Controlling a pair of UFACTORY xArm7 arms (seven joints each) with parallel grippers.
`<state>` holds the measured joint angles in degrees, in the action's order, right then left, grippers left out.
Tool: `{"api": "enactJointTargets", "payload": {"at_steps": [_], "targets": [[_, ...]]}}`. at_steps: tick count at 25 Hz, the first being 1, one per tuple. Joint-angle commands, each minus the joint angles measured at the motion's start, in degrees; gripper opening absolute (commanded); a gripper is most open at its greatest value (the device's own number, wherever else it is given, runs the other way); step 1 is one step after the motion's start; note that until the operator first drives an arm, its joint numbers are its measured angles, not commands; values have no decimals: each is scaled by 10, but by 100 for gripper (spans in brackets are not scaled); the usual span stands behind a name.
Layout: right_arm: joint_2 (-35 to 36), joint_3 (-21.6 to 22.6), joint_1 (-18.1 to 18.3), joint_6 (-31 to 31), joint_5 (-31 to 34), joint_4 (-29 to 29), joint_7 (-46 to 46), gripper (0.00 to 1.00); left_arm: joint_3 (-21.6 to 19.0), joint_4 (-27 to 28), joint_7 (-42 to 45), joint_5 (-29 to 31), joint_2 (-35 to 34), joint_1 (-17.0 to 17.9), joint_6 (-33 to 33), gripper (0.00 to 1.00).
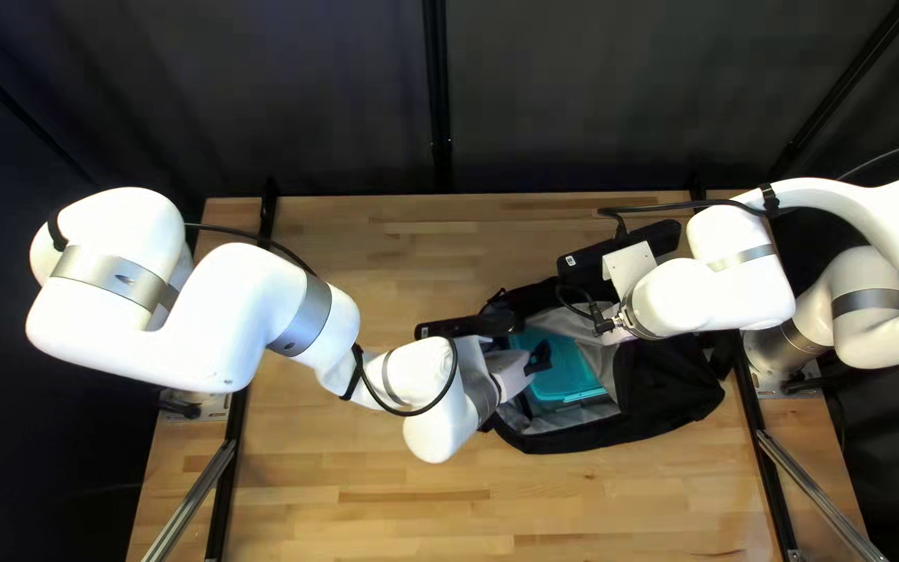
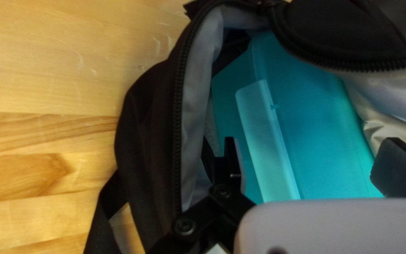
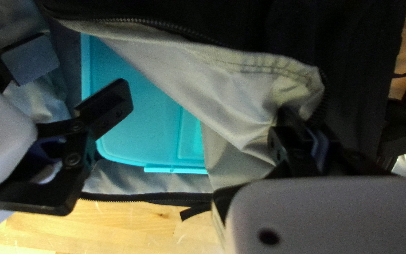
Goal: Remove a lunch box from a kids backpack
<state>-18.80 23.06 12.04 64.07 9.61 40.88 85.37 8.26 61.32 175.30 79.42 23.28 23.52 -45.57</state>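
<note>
A dark curtain [image 1: 314,104] hangs at twelve o'clock in the top left view, beyond the wooden tabletop [image 1: 366,510]; the backpack [image 1: 533,442] lies unzipped toward four o'clock from that view's centre. Taking it left to right there, my left claw [image 2: 313,155] reaches in from nine o'clock, fingers apart, over the lunch box [image 1: 564,364]. I can't tell whether either finger touches it. If I close too high, I expect to skid off the smooth lid; if I go down crooked, one finger may land on top or pinch the lining [image 2: 198,94]. The teal box sits inside the bag, partly under the flap [image 3: 240,99]. At its two o'clock, my right claw [image 3: 300,124] is clamped on that flap. Should the thin cloth slip out, it could drop across my way in. Lifting early might snag the box on the zipper edge [image 2: 178,131] and drag the whole bag along.
</note>
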Motion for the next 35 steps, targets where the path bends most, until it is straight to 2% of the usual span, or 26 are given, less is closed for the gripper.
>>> {"api": "enactJointTargets", "payload": {"at_steps": [1, 17, 18, 28, 35], "targets": [[0, 0, 0, 0, 0, 0, 0, 0, 3, 6, 24, 14, 10, 7, -11, 100], [0, 0, 0, 0, 0, 0, 0, 0, 3, 7, 29, 16, 11, 7, -13, 100], [0, 0, 0, 0, 0, 0, 0, 0, 4, 19, 12, 5, 2, 0, -5, 100], [0, 0, 0, 0, 0, 0, 0, 0, -1, 23, -2, -16, -2, -2, -3, 100], [0, 0, 0, 0, 0, 0, 0, 0, 0, 20, 19, -6, 12, -3, 8, 100]]}}
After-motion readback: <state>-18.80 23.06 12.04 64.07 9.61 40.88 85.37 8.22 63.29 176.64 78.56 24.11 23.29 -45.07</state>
